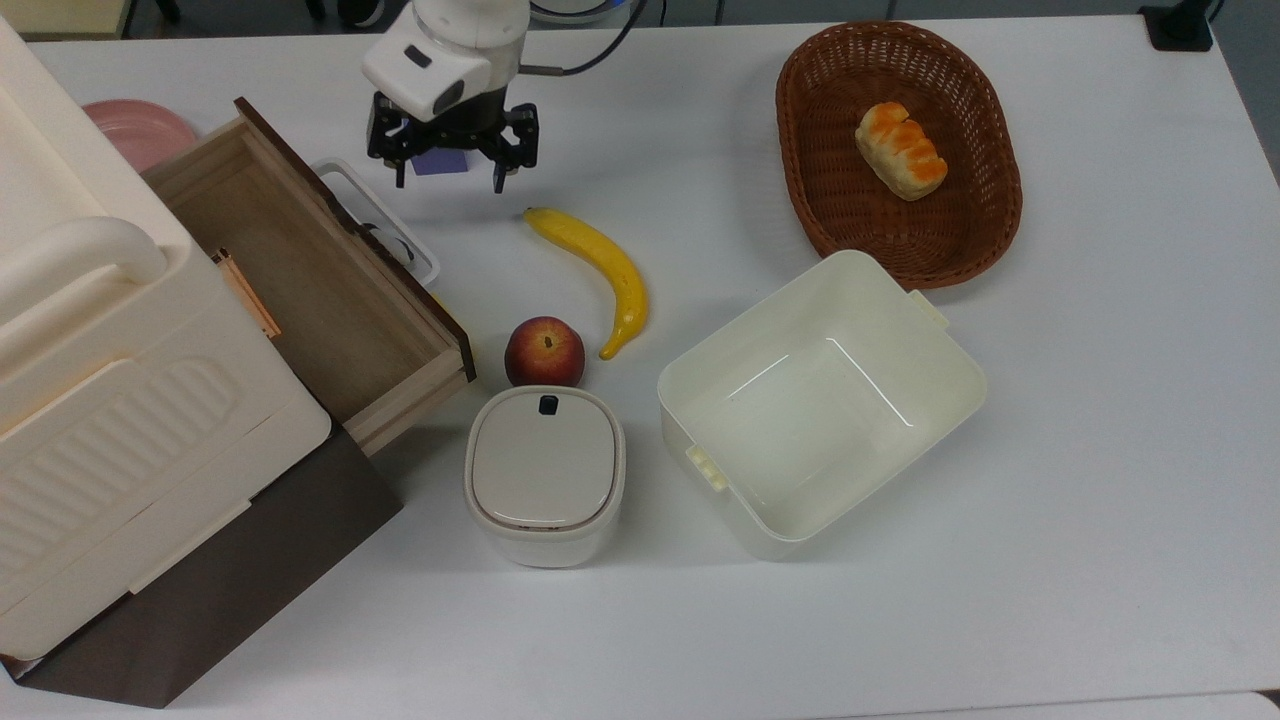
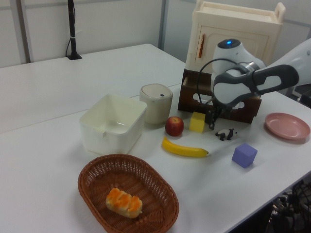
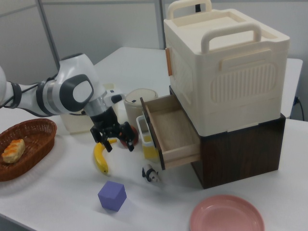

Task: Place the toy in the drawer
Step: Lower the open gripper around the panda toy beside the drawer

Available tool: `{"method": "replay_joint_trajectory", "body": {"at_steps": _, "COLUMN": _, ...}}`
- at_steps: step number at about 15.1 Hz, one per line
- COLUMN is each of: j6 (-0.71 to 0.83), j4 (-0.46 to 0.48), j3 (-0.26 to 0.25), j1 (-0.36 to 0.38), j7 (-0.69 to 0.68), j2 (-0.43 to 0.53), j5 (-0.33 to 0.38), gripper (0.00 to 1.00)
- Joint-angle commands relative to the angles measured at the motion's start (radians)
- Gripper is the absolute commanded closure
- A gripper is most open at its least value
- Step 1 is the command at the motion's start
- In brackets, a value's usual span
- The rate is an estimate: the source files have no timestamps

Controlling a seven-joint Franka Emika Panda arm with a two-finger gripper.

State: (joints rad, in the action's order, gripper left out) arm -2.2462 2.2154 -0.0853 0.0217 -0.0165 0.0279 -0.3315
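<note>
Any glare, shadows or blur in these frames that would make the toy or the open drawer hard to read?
Top view: soft even light, mild glare inside the cream bin; the drawer interior reads clearly. Left view: the toy is small but distinct. Right view: the toy lies in the drawer's shadow; the gripper is slightly soft.

We count one toy (image 3: 150,174), one open drawer (image 1: 300,275), one banana (image 1: 598,270), one apple (image 1: 544,351), one purple cube (image 3: 112,196), one yellow block (image 2: 198,122), one pink plate (image 3: 227,213), one wicker basket (image 1: 985,200) and one bread roll (image 1: 900,150).
</note>
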Motion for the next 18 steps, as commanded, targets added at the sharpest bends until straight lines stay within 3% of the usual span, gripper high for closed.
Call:
{"method": "replay_joint_trajectory", "body": {"at_steps": 1, "j6": 0.008, "j4": 0.013, "j3": -0.005, "j1": 0.014, "j7": -0.049, "j2": -0.02, "j5": -0.003, "gripper": 0.0}}
{"method": "replay_joint_trajectory", "body": {"at_steps": 12, "j6": -0.092, "j4": 0.007, "j3": -0.019, "j1": -0.055, "j7": -0.143, "j2": -0.103, "j5": -0.009, "gripper": 0.0}}
{"method": "replay_joint_trajectory", "body": {"at_steps": 18, "j6": -0.122, "j4": -0.002, "j3": -0.053, "j1": -0.059, "j7": -0.166, "j2": -0.125, "j5": -0.011, "gripper": 0.0}}
